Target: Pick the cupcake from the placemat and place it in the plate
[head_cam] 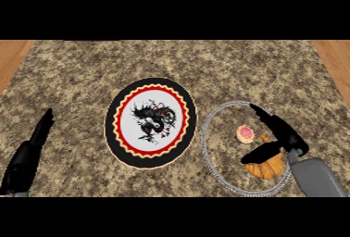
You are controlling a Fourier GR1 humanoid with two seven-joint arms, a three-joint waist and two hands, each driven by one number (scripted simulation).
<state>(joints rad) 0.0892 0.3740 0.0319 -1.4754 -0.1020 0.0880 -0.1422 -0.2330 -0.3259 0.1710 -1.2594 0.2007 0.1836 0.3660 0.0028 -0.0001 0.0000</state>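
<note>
Worktop (171, 60): speckled brown stone filled most of the frame, with bare wood showing at the upper left and upper right corners.

Plate (150, 122): round, black-edged, with a scalloped red ring and a dark figure on white; it lay at centre frame and nothing stood on it.

Placemat (213, 121): clear, with a pale beaded rim, just right of the plate and close to touching it.

Cupcake (245, 134): small, with a pink top in a pale ring, and still inside the placemat's rim in the right half of the frame, not on the plate.

Croissant (265, 167): golden brown and ridged, in the placemat's lower right part, partly under the right hand.

Right hand (277, 132): over the placemat at lower right, fingers stretched toward the upper left, thumb spread low across the croissant; it held nothing, and the cupcake sat in the gap just beside the fingers.

Left hand (31, 150): at the lower left edge, fingers straight and holding nothing, resting well apart from the placemat.

Risk, nudging: the fingers were so near the cupcake that any sideways sweep would probably roll it toward the rim or onto the worktop.

Risk, croissant: the thumb seemed likely to drag the croissant along if the hand pulled away low.

Risk, placemat: being clear, its rim seemed easy to catch and shift.
</note>
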